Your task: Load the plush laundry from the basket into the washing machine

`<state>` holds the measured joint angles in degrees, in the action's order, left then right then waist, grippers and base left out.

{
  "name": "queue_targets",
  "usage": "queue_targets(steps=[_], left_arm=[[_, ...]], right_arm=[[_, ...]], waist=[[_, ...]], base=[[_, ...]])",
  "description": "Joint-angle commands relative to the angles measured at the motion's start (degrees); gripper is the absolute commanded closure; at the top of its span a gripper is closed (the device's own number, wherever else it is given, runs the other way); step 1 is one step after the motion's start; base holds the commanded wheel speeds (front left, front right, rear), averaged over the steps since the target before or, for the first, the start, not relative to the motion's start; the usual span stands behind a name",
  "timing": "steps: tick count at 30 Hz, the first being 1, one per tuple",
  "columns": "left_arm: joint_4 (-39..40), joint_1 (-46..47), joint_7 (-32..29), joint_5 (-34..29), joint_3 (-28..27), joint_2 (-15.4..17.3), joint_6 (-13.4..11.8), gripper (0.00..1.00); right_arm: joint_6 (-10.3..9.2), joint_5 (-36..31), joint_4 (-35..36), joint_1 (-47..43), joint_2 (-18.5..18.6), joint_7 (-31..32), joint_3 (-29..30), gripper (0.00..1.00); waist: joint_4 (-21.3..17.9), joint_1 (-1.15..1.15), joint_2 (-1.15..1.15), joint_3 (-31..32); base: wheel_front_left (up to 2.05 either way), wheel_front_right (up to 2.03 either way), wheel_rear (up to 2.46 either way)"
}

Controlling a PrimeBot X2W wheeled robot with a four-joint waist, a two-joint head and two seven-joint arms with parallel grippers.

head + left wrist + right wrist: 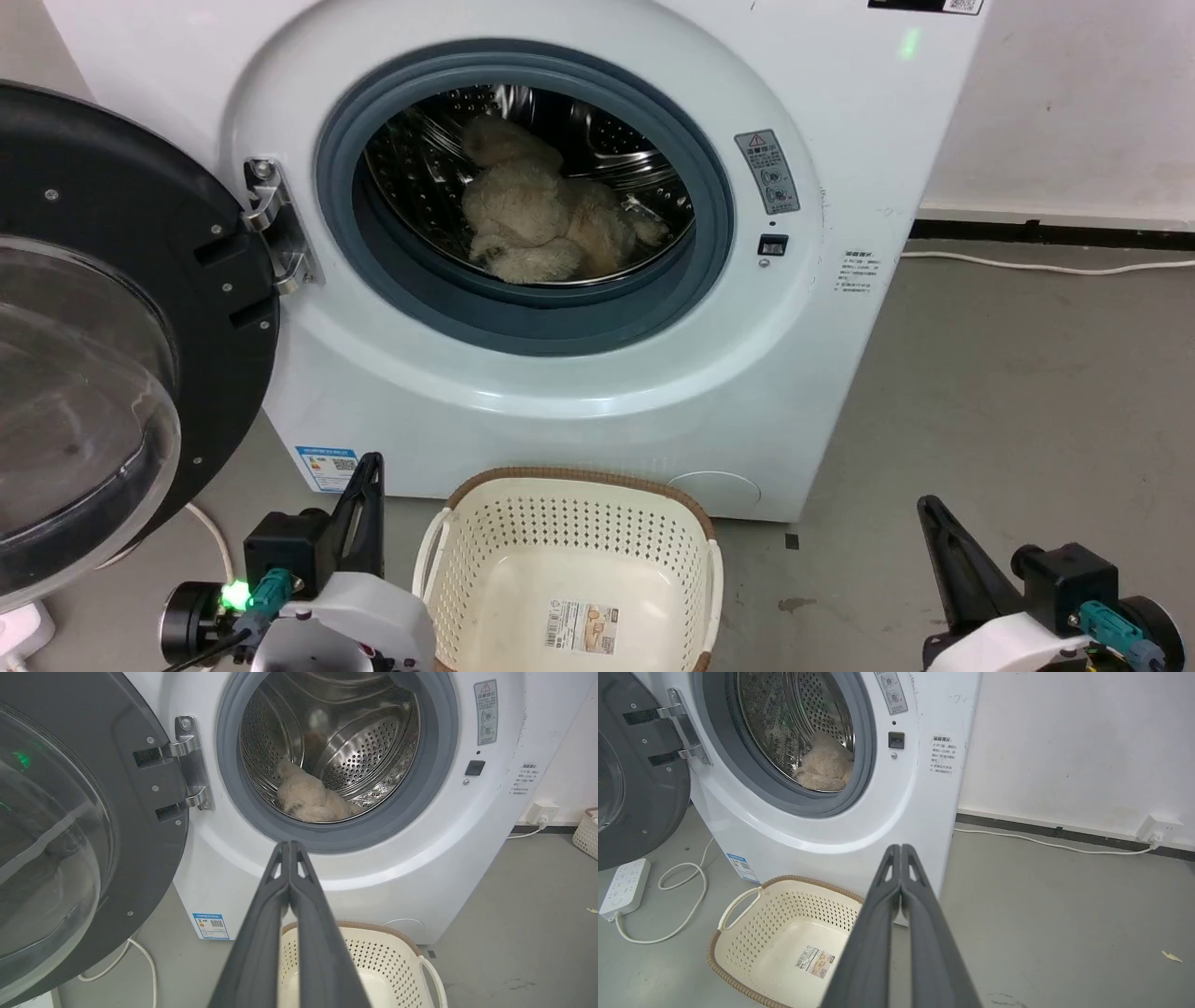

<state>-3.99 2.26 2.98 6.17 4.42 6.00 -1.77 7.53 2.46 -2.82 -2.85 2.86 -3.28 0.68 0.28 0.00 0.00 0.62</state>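
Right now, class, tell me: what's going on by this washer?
The robot holds nothing: its left gripper and right gripper are shut, either side of the basket. The plush lies in the drum of the washer, whose door stands wide open. The basket holds just its label. Loading looks done.

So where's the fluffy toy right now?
In the head view, the plush toy lies in the drum of the washing machine, beyond the basket.

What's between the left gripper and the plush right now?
In the left wrist view, the white front of the washing machine and its grey door ring lie between the left gripper and the plush laundry.
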Motion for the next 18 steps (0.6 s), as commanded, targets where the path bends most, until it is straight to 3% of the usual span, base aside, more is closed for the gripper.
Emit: queue_targets(steps=[1, 18], left_arm=[[0.7, -1.2, -0.3, -0.8, -0.6, -0.5, 0.3, 1.00], [2.5, -1.8, -1.8, -3.8, -2.7, -2.0, 1.1, 1.00]], right_arm=[[-0.03, -0.5, 0.7, 1.2, 0.0, 0.3, -0.2, 1.00], [-0.04, -1.6, 1.9, 2.1, 0.0, 1.9, -0.4, 1.00]], waist=[[0.0, 0.00, 0.00, 0.0], [-0.2, 0.00, 0.00, -0.4]], base=[[0.00, 0.00, 0.00], [0.00, 0.00, 0.00]])
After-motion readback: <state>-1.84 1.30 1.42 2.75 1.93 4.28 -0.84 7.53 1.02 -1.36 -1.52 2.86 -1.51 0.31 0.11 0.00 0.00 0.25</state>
